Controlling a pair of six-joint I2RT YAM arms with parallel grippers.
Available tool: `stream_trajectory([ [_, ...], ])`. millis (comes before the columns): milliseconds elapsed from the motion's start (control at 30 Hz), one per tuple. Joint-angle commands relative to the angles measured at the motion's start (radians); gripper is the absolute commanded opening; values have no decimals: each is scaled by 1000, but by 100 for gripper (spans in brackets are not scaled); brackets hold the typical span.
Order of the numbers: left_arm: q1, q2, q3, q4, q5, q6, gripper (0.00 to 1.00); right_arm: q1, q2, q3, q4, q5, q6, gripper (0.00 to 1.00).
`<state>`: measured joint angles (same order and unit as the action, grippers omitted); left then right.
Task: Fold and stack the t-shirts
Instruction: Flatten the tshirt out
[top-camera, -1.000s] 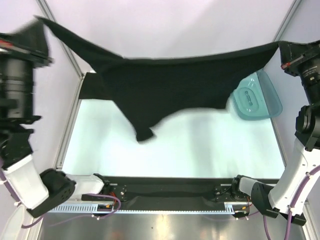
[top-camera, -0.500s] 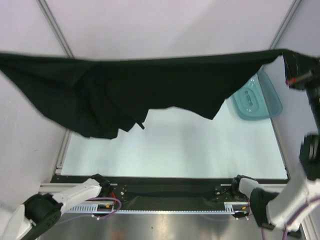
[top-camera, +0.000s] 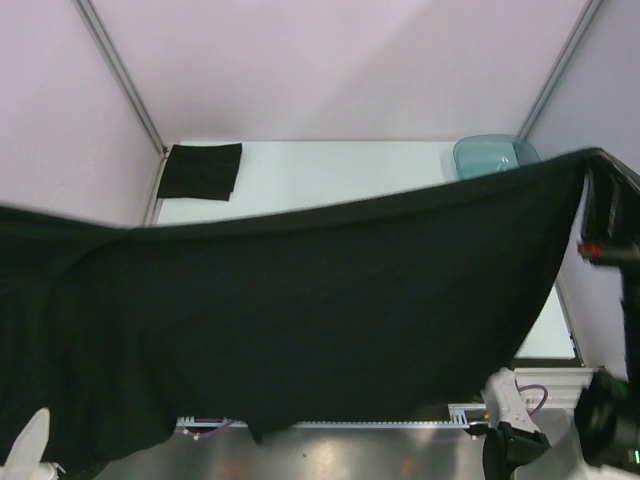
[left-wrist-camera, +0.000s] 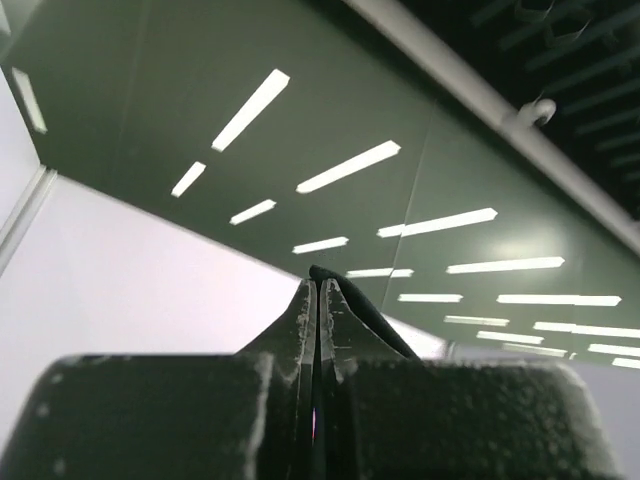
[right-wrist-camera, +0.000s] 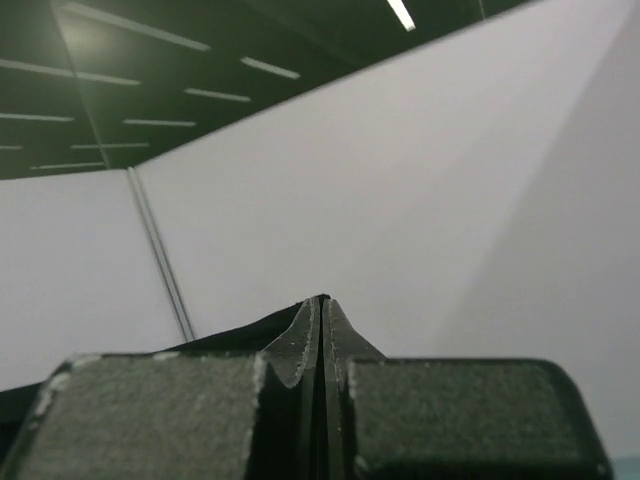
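**A:** In the top view, where is the shirt?

**B:** A black t-shirt (top-camera: 300, 310) hangs spread wide in the air, filling most of the frame. Its upper edge runs from the right gripper (top-camera: 598, 165) across and off the left side. The left fingers are out of this view.

**A:** Anything beyond it?

**B:** Far past the fingers, a folded t-shirt (top-camera: 200, 171) lies on the table (top-camera: 340, 175) in the far left corner. A teal tray (top-camera: 492, 156) shows just beyond the cloth, near the right fingers.

**A:** And the left wrist view?

**B:** The left gripper (left-wrist-camera: 318, 288) points up at the ceiling with its pads pressed together. A sliver of black cloth comes out at the tips and trails off to their right, so it pinches a corner.

**A:** The right wrist view?

**B:** Much the same. The right gripper has its pads closed tight, and dark cloth meets the tips and falls away to their left. It appears to clamp the other corner.

**A:** Which step, then?

**B:** Probably opening the shirt out before folding: it is lifted and stretched between the two sets of fingers, not yet laid down.

**A:** What does the next move call for?

**B:** Likely lowering both corners together, level and taut, so the hanging hem lands first and the cloth settles flat, short of the folded shirt. Slack on one side could leave wrinkles.
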<state>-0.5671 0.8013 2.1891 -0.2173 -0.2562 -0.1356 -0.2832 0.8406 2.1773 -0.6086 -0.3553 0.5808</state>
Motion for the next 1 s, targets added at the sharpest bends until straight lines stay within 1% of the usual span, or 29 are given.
stream_trajectory([
  [0,4,122,-197,67,-35,82,0,-27,20,-255,94,39,33,0],
  [33,4,130,-253,109,-54,99,0,-31,0,-399,124,33,39,0],
  [67,4,151,-312,137,-64,112,0,-36,-9,-472,156,24,50,0],
  [100,4,165,-431,162,-77,125,0,-36,-14,-540,232,18,60,0],
  [133,6,182,-486,203,-118,134,0,-36,-15,-674,266,18,60,0],
  [167,7,217,-544,213,-141,134,0,-33,-11,-730,329,28,59,0],
  [200,9,232,-668,307,-153,166,0,-30,-3,-796,364,33,53,0],
  [233,30,257,-719,332,-176,156,0,-24,11,-854,404,41,47,0],
  [267,50,298,-767,355,-167,142,0,10,52,-954,462,67,41,0],
  [300,70,327,-861,416,-158,99,0,36,84,-991,487,87,18,0],
  [333,110,354,-908,450,-153,79,0,76,112,-1028,518,117,-30,0],
  [367,128,381,-952,485,-149,61,0,110,141,-1107,588,194,-54,0],
  [400,147,457,-1012,530,-144,32,0,171,214,-1141,654,222,-71,0],
  [433,177,496,-1034,550,-143,22,1,180,254,-1166,690,229,-82,0],
  [467,193,545,-1046,559,-126,10,0,191,305,-1183,769,237,-84,0],
  [500,231,620,-1060,584,-111,-16,0,200,392,-1201,800,243,-85,0],
  [567,262,712,-1059,613,-72,-33,0,202,501,-1189,874,240,-94,0],
  [600,277,752,-1013,586,-55,-50,0,207,611,-1156,888,245,-101,0],
  [633,295,836,-984,575,-49,-52,0,207,664,-1134,903,245,-104,0],
  [700,300,907,-915,576,-61,-33,0,205,777,-1073,935,214,-122,0],
  [733,305,958,-892,575,-60,-30,0,207,870,-998,935,204,-128,0],
  [800,311,1004,-821,547,-57,-29,0,210,958,-930,935,176,-145,0],
  [833,314,1019,-803,544,-58,-27,0,211,1026,-854,926,171,-151,0],
  [967,317,1117,-666,490,-28,-27,0,211,1152,-700,862,162,-156,0],
])
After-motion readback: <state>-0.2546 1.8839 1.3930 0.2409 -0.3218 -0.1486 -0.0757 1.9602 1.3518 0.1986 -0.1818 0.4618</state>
